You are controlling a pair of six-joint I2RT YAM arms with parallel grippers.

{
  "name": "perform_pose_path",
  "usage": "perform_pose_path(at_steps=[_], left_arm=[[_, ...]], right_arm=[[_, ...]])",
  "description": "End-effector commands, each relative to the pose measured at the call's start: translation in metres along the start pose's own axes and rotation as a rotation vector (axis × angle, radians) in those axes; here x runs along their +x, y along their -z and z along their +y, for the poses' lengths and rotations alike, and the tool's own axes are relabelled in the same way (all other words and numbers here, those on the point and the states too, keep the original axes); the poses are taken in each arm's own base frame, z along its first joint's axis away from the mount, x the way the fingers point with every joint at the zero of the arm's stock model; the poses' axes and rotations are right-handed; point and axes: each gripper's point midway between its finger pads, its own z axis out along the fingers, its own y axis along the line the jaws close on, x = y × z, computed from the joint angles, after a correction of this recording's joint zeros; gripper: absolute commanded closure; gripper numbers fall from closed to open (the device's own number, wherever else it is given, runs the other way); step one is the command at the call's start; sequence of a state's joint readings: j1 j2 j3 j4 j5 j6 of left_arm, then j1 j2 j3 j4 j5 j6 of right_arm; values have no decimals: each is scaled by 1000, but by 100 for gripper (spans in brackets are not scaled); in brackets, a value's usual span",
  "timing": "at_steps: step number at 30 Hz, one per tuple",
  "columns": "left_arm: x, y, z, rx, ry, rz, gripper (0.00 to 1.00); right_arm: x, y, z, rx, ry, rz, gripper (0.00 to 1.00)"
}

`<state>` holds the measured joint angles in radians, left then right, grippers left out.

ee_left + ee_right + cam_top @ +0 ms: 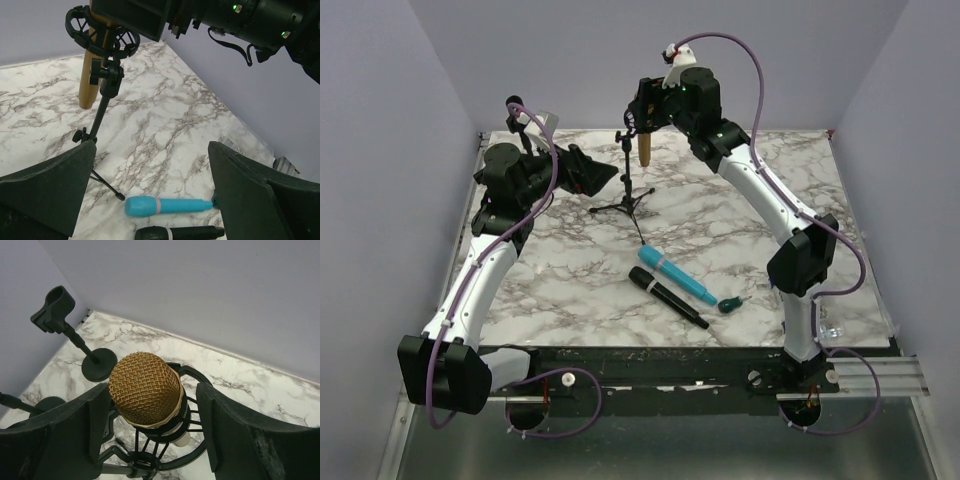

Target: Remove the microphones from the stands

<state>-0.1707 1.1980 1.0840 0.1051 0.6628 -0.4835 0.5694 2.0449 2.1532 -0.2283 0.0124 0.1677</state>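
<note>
Marble-patterned table (740,200) between pale lilac walls. Toward the back, a little left of centre: black tripod stand (625,200), upright, legs splayed on the marble. At its top, round black cradle (187,452) of wire and elastic, holding the gold microphone (145,387), mesh head up in the right wrist view, body hanging down through the ring, to the right of the pole in the top view. Still seated in the stand. Directly above the cradle, right gripper (152,390) pointing nearly level, fingers (60,435) spread wide to either side of the mesh head and clamping nothing; cannot tell whether the nearer pad brushes the mesh. High and just left of the stand, left gripper (152,150) aimed toward the pole, likewise spread wide, holding nothing, clear of the pole and legs. Nearer the front, lying flat and side by side: blue microphone (675,277) and black microphone (667,298), close to parallel, heads toward the back left. Just beside the blue one's tail end, small dark green piece (730,305), too small to identify. Off in the far left corner, second small stand (60,315), round base on the marble, clip on top
</note>
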Motion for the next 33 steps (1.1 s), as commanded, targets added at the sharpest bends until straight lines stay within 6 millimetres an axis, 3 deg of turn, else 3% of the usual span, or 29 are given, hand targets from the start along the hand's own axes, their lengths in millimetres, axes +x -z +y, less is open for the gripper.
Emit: perform_pose_path(at_steps=[1,8,17,33], left_arm=[[-5,2,-9,28,-4,-13,3],[-8,3,-13,39,-6,-20,3],[-7,1,-17,67,23,-14,3],[-9,4,-14,42,8,-23,3]], right_arm=[[4,-4,-2,15,21,24,28],[7,-11,2,51,82,13,39],[-17,-6,26,49,143,-47,60],[-123,34,41,50,87,-326,77]])
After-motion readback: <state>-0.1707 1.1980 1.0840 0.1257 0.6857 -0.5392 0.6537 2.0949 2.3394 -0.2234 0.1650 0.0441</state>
